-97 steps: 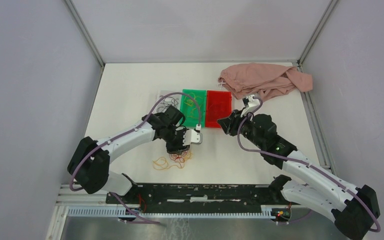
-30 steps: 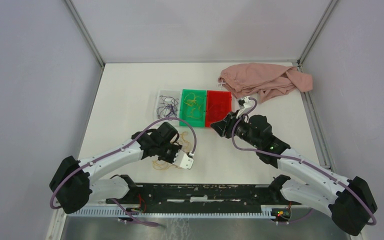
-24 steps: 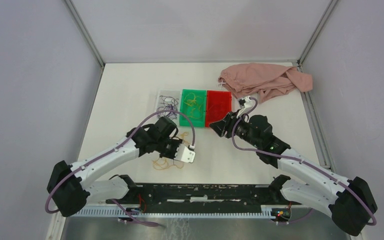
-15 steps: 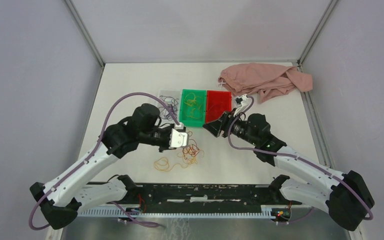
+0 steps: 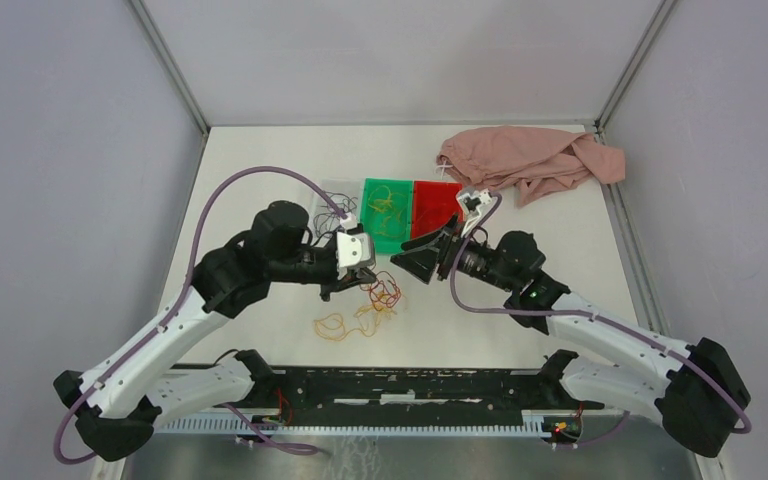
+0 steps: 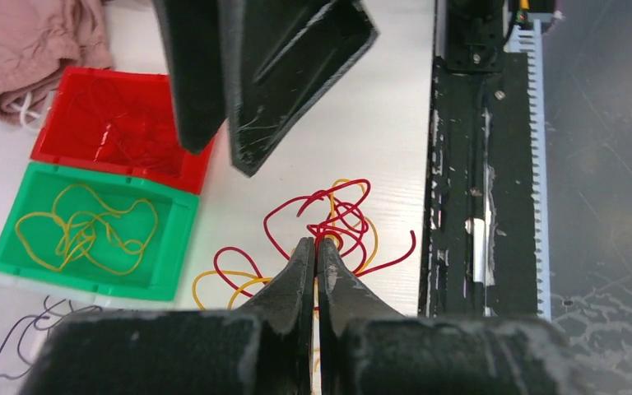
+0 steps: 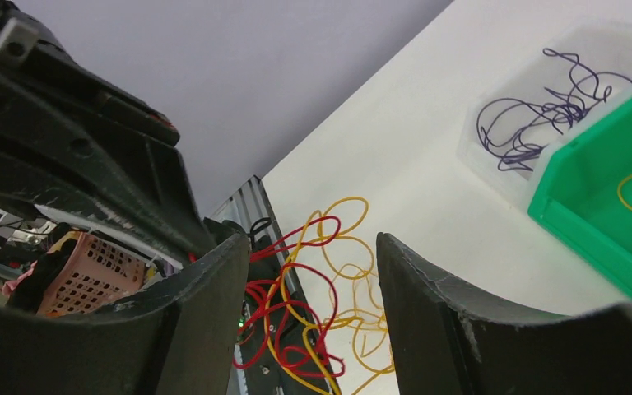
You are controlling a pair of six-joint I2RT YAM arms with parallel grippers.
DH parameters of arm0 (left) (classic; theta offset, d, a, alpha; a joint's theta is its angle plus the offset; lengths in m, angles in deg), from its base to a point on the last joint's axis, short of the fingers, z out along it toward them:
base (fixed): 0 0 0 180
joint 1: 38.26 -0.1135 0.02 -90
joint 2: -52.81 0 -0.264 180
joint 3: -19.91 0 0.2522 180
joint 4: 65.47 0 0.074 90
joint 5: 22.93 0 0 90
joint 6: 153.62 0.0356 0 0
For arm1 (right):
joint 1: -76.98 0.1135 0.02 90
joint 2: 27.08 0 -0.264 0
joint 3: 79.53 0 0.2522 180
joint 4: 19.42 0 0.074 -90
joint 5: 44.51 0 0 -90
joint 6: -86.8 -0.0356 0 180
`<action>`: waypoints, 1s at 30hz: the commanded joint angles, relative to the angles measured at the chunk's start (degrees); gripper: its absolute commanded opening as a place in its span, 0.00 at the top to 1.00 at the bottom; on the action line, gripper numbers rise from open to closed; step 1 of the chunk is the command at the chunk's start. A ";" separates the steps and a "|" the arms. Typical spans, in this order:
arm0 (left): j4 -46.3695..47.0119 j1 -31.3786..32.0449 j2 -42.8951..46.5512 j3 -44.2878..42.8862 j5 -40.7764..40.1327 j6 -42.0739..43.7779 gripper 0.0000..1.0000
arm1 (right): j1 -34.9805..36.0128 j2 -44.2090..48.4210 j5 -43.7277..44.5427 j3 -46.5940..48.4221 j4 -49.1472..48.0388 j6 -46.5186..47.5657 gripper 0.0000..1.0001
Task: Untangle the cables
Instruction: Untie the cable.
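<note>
The cables are thin red and yellow strands in a small tangle (image 5: 381,294), hanging well above the table. My left gripper (image 5: 350,288) is shut on a strand of it; in the left wrist view the fingertips (image 6: 306,251) press together at the tangle (image 6: 337,224). My right gripper (image 5: 403,265) is open just right of the tangle, its jaws facing it. In the right wrist view the tangle (image 7: 296,317) hangs between and beyond the spread fingers (image 7: 428,296). Loose yellow loops (image 5: 333,325) lie on the table below.
Three small trays stand side by side behind the grippers: a clear one (image 5: 332,203) with purple strands, a green one (image 5: 384,240) with yellow strands, a red one (image 5: 438,203). A pink cloth (image 5: 530,160) lies at the back right. The black base rail (image 5: 400,385) runs along the near edge.
My left gripper has risen and swung back and right with the tangle, pulling it off the table. My right gripper has moved left toward it and opened wider.
</note>
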 commanded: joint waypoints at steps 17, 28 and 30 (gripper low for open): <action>9.09 -3.72 -3.87 -2.95 -17.76 -25.81 0.97 | 13.39 5.26 18.50 3.64 5.13 23.54 0.39; 7.28 -7.12 -5.70 -6.19 -11.62 -31.21 0.97 | 15.86 -3.13 25.50 4.94 -3.89 25.35 0.41; 7.40 -7.34 -5.49 -5.97 -11.62 -31.16 0.97 | 15.85 -4.40 25.10 5.34 -5.62 24.25 0.41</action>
